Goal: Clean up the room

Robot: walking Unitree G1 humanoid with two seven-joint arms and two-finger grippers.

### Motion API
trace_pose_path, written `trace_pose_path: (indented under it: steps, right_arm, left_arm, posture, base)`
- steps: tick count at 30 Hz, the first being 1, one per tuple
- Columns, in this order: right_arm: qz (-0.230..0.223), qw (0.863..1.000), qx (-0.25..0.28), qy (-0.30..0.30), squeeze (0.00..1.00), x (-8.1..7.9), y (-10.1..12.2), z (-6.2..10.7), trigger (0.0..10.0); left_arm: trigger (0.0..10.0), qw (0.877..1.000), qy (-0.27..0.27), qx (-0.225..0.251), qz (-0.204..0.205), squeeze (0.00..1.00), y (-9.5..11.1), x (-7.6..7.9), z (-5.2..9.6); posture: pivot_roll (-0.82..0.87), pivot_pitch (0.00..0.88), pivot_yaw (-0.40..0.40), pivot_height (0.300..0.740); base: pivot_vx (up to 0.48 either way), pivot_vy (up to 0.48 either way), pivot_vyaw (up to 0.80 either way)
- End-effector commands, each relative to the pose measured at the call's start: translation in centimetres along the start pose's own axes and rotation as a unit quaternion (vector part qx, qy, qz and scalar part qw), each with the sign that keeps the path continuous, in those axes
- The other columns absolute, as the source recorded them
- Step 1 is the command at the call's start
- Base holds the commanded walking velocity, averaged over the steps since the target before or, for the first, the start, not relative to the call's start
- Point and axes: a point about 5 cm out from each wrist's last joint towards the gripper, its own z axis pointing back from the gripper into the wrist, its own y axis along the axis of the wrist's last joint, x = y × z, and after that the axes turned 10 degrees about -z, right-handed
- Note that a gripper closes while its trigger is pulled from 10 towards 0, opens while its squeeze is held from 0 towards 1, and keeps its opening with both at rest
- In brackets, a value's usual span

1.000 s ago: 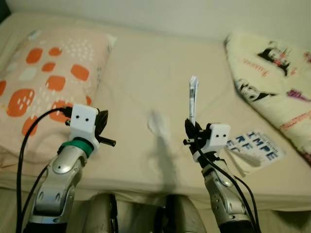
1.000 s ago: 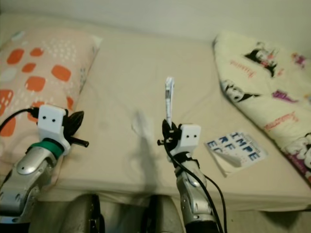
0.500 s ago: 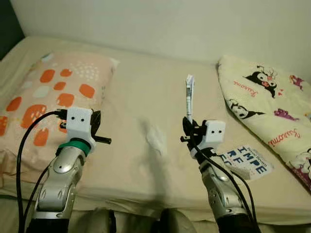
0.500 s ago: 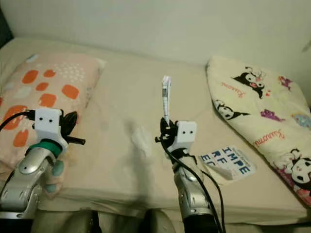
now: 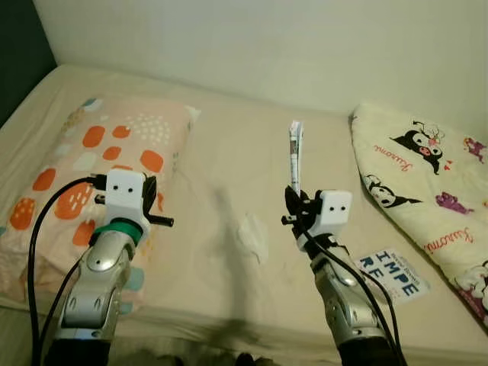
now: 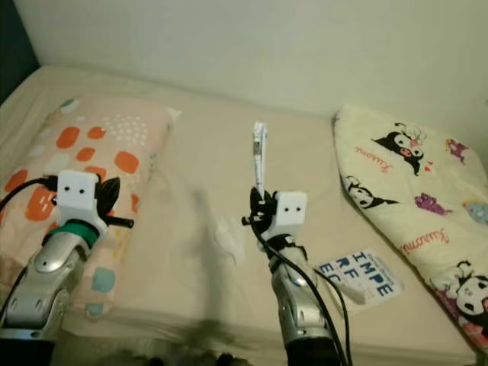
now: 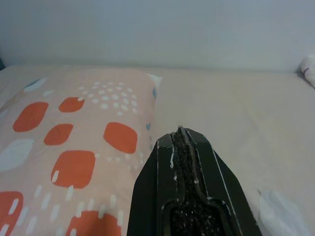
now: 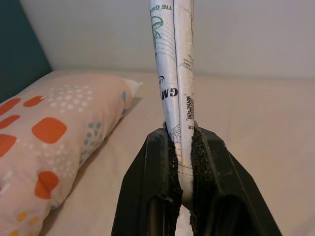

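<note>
My right gripper (image 5: pixel 293 200) is shut on a thin folded printed paper (image 5: pixel 294 156) that stands upright above the beige bed (image 5: pixel 229 152); the wrist view shows the paper (image 8: pixel 175 73) pinched between the black fingers (image 8: pixel 204 162). My left gripper (image 5: pixel 150 200) is shut and holds nothing, hovering by the edge of the orange-spotted pillow (image 5: pixel 91 160). A crumpled white tissue (image 5: pixel 252 231) lies on the sheet between the arms. A printed booklet (image 5: pixel 393 274) lies flat to the right of my right arm.
A cream cartoon-print blanket (image 5: pixel 427 175) is heaped on the bed's right side. A pale wall (image 5: pixel 267 46) runs behind the bed. A dark strip (image 5: pixel 19 53) borders the far left. The bed's front edge lies just below my arms.
The camera has risen and drawn back, so more wall and bed show. Both grippers have risen too; the right still holds the paper upright.
</note>
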Motion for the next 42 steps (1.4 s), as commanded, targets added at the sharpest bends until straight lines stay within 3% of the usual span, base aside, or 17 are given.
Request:
trace_pose_path:
  steps: [1, 12, 42]
  right_arm:
    - [-0.001, 1.000, -0.018, -0.019, 0.00, 0.77, -0.88, 0.51, 10.0]
    - [0.004, 0.999, -0.028, -0.020, 0.00, 0.55, -1.49, 0.72, 10.0]
    - [0.010, 0.999, -0.032, -0.009, 0.00, -0.05, -1.63, 0.47, 10.0]
  left_arm:
    - [10.0, 1.000, -0.008, -0.012, -0.007, 0.00, -0.76, 0.53, 0.09]
    - [10.0, 1.000, -0.019, -0.014, -0.011, 0.00, -1.30, 1.48, 0.29]
    - [10.0, 1.000, -0.015, -0.007, -0.016, 0.00, -1.42, 1.40, 0.38]
  posture:
    - [0.09, 0.024, -0.067, 0.726]
    - [0.09, 0.032, -0.065, 0.726]
    - [0.08, 0.028, -0.074, 0.726]
  base:
    - [0.000, 0.000, 0.00]
    - [0.000, 0.000, 0.00]
    - [-0.287, 0.000, 0.00]
